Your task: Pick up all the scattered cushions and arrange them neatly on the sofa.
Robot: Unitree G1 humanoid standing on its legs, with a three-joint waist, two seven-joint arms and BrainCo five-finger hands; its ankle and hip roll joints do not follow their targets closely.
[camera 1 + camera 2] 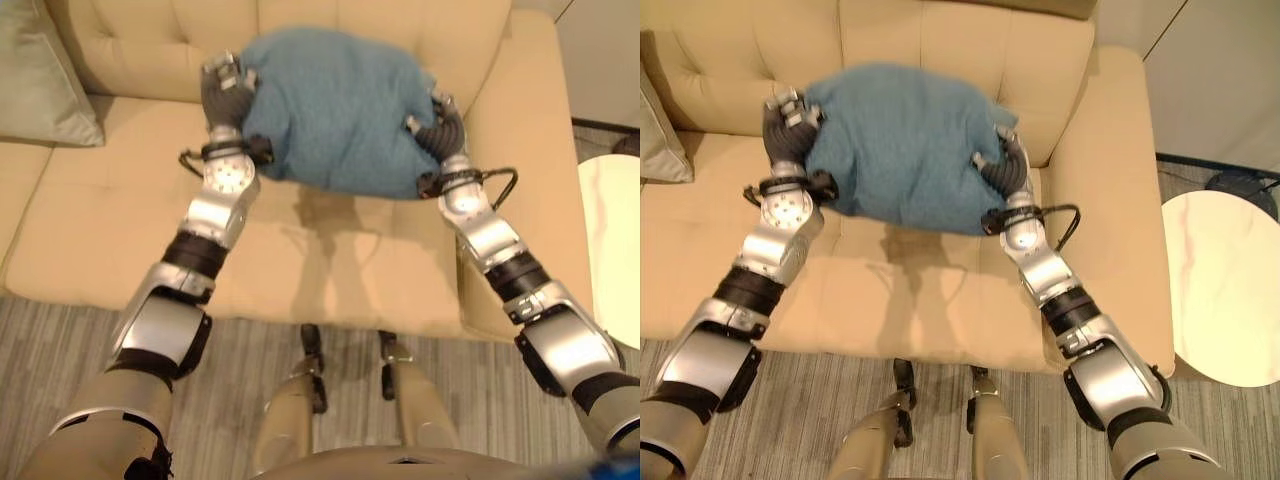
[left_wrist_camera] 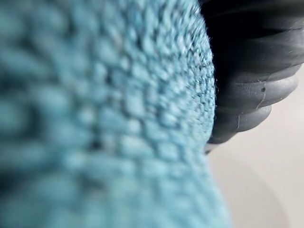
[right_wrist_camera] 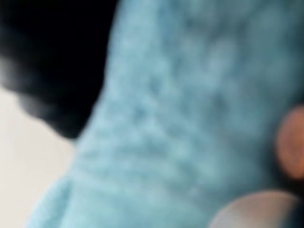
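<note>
A blue knitted cushion (image 1: pixel 340 105) hangs a little above the seat of the cream sofa (image 1: pixel 110 220), close to the tufted backrest, and casts a shadow on the seat below. My left hand (image 1: pixel 225 95) presses against its left side and my right hand (image 1: pixel 443 128) against its right side, so the cushion is carried between them. Up close, the blue knit (image 2: pixel 104 114) lies against the left hand's dark cover (image 2: pixel 256 71), and the same fabric (image 3: pixel 190 118) lies against the right hand.
A pale grey-green cushion (image 1: pixel 40 70) leans on the backrest at the sofa's left end. The sofa's right armrest (image 1: pixel 1110 200) rises beside my right arm. A round white side table (image 1: pixel 1225 290) stands further right. Striped grey carpet (image 1: pixel 60 340) lies in front.
</note>
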